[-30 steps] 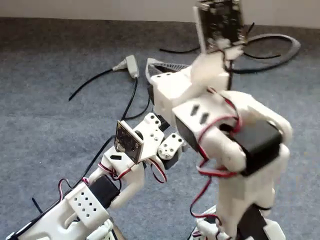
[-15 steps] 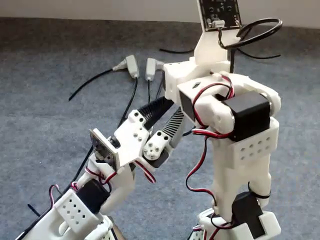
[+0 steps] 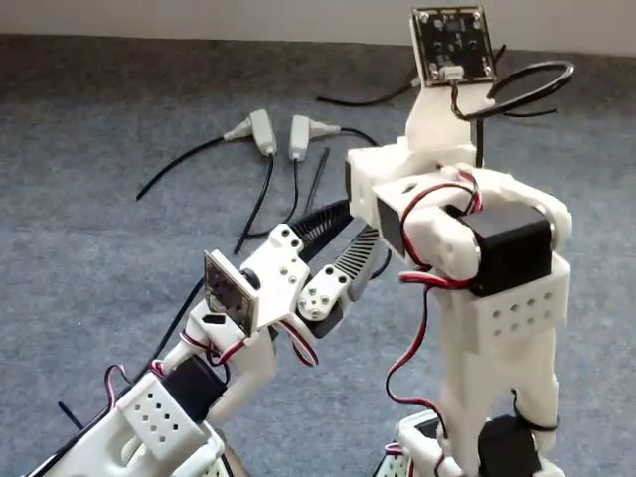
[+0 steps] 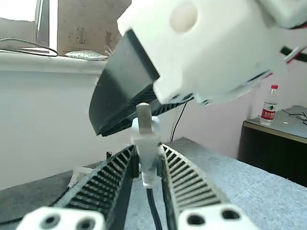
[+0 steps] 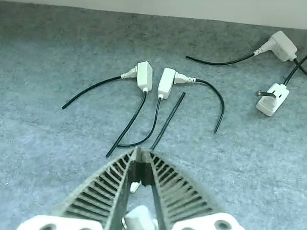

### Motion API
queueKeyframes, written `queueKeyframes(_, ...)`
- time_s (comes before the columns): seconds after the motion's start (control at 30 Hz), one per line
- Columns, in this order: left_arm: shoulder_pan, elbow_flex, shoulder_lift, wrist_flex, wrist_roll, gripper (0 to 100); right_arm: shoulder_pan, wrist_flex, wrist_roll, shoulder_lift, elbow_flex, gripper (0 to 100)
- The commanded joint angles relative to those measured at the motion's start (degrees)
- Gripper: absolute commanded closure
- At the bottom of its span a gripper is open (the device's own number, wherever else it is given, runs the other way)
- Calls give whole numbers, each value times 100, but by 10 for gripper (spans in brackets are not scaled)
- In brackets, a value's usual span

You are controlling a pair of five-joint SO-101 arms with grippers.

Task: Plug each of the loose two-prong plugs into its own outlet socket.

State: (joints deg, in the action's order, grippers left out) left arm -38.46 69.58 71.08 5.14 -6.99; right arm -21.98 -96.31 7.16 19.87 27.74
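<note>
Toward the far edge of the carpeted tabletop (image 3: 89, 229), the high view shows two white pieces on black cords, the first corded piece (image 3: 261, 130) and the second corded piece (image 3: 298, 137), side by side and just apart. I cannot tell whether they are plugs or sockets. Nearer the middle, the left claw (image 3: 350, 227) slants its black ribbed fingers (image 3: 320, 221) up under the right arm (image 3: 497, 248).

From the left wrist, the left claw (image 4: 147, 154) is clamped on a white two-prong plug (image 4: 145, 134). The plug's prongs point up, its cord hangs below, and it sits just under the right arm's white and black body.

From the right wrist, the right claw (image 5: 139, 154) hangs above the tabletop with its fingertips together. Beyond it lie both corded pieces and a loose black cord (image 5: 168, 119). Well apart from these are a white block (image 5: 282, 44) and a white outlet socket (image 5: 272, 99).
</note>
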Motion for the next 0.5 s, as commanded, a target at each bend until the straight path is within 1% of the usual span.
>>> queueKeyframes(0.0, 119, -435, 48, 149, -35, 993, 593, 954, -484, 796, -1930, 991)
queueKeyframes(0.17, 119, -444, 48, 149, -35, 993, 963, 2607, -835, 2044, -4356, 991)
queueKeyframes(0.3, 119, -426, 48, 149, -35, 993, 1051, 3670, -1213, 2897, -6018, 991)
queueKeyframes(0.37, 119, -409, 48, 149, -35, 993, 1086, 4031, -1380, 3204, -6527, 991)
queueKeyframes(0.47, 101, -409, 48, 149, -35, 993, 1086, 4286, -1644, 3389, -6774, 991)
